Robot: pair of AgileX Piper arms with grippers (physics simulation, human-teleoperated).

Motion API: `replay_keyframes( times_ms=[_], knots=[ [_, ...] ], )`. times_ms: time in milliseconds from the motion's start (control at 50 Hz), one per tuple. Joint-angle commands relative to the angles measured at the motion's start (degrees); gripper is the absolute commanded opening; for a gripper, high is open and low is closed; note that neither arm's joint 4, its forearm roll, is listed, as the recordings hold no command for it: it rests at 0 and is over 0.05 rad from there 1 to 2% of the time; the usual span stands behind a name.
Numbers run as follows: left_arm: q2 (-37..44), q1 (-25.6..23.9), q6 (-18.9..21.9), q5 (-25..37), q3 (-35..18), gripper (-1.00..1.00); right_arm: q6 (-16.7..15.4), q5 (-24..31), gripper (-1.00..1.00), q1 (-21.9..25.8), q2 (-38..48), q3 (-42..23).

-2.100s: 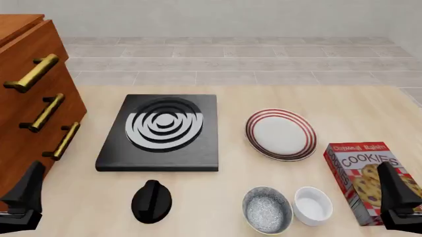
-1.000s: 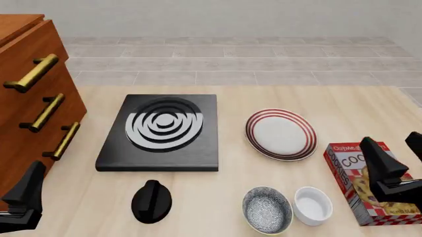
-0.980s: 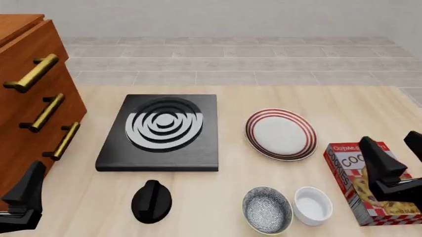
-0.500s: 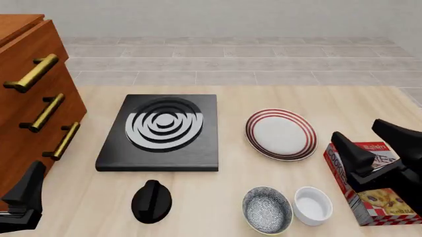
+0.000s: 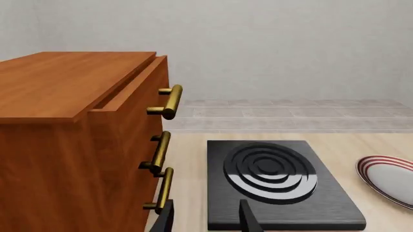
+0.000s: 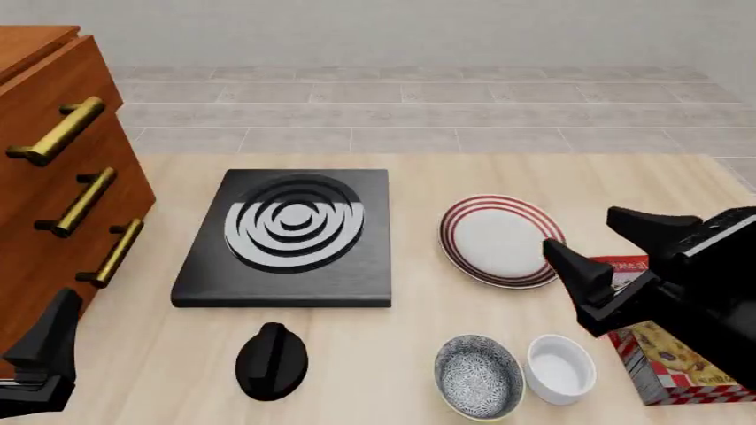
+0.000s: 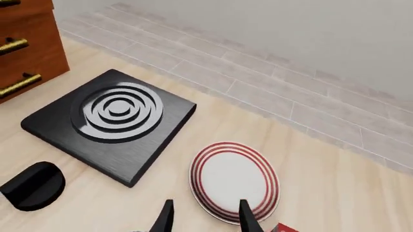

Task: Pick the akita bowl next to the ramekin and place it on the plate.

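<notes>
**A:** Speckled grey akita bowl [image 6: 479, 376] hasn't budged, it's sitting at the near edge of the table [image 6: 390, 354] just beside the white ramekin [image 6: 559, 367], untouched.

**B:** Yeah but the right gripper [image 6: 608, 243] moved a lot. A couple seconds back it was parked low at the near right corner by the cookie box [image 6: 679, 363]; now it's up and swung inward, hanging between the plate [image 6: 502, 241] and the ramekin, fingers spread apart, nothing in them.

**A:** So just the approach, I'd guess. Still has to come down over the bowl.

**B:** Left gripper [image 5: 205, 217] is idle by the drawer cabinet [image 6: 59, 177], fingers apart too.
</notes>
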Motion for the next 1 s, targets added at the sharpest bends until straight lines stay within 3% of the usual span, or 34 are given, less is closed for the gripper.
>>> replay_keyframes(
  times_ms=[20,660,1000],
  knots=[
    [0.00,0.00,0.00,0.00,0.00,1.00,-0.99,1.10,1.00,3.50,4.84,-2.08],
    [0.00,0.00,0.00,0.00,0.00,1.00,-2.12,6.22,1.00,8.85,20.69,-12.60],
    [0.00,0.00,0.00,0.00,0.00,1.00,-2.74,8.02,1.00,10.51,25.81,-13.67]
  ],
)
